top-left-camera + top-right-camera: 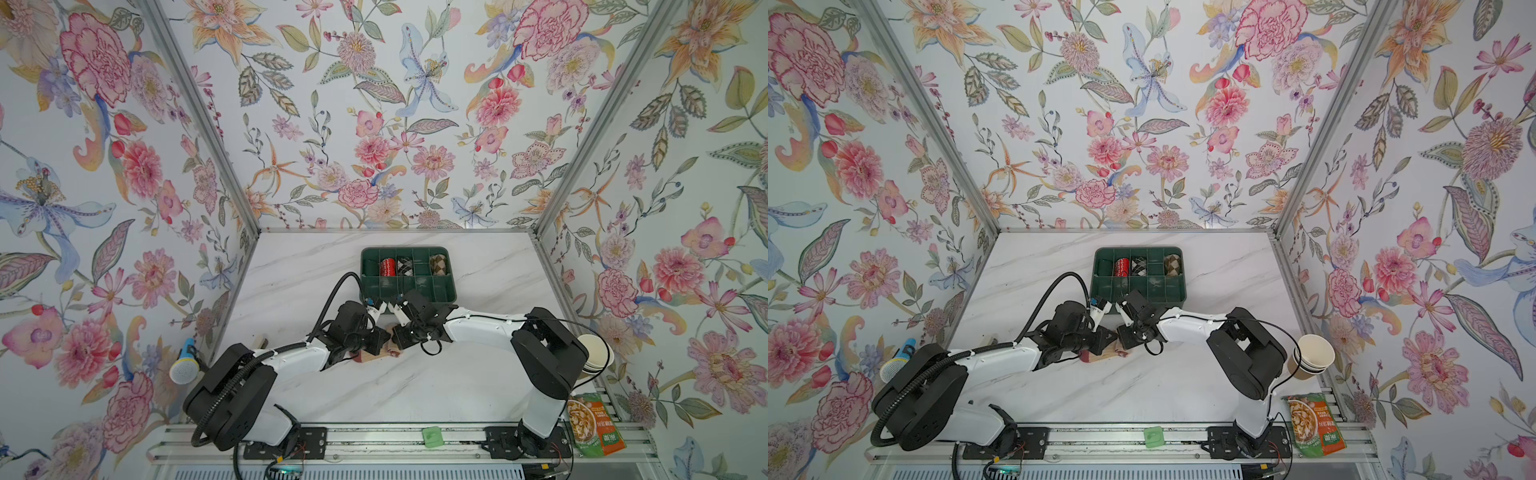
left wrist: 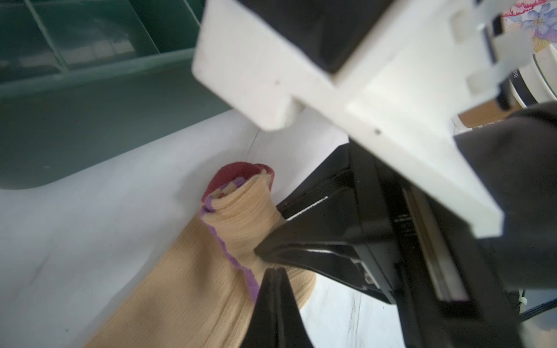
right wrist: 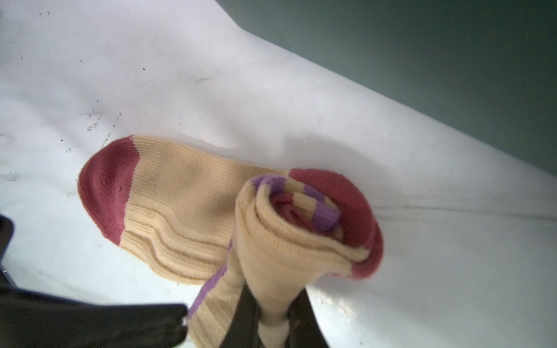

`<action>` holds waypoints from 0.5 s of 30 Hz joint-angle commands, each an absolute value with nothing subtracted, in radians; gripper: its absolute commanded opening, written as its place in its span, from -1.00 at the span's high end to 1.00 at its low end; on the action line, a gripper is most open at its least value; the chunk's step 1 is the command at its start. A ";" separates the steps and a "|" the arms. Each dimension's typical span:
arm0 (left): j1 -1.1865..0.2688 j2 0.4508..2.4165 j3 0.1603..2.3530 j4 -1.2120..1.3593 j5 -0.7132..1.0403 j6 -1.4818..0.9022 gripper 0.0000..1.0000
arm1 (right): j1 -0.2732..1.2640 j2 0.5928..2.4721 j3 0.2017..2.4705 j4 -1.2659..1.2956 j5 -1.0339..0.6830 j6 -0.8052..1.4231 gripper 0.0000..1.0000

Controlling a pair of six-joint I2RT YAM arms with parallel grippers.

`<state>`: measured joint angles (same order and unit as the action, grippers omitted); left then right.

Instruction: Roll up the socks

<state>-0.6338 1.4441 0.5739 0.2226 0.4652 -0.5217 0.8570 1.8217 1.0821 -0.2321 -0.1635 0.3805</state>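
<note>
The right gripper is clamped on the rolled end of the socks. The left gripper is closed, its tip touching the fabric; whether it pinches any, I cannot tell. The socks lie on the marble table near the green tray, long axis left-right, red toes leftward. They are ribbed cream knit with purple stripes, wound in a loose spiral.
</note>
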 commanded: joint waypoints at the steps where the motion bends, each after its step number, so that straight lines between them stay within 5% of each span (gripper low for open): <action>1: -0.624 1.475 0.559 0.257 0.506 -0.532 0.95 | 0.867 1.870 1.075 -0.321 -0.141 0.372 1.00; 15: -0.625 1.554 0.564 0.293 0.499 -0.526 0.97 | 0.867 1.861 1.075 -0.315 -0.147 0.374 0.90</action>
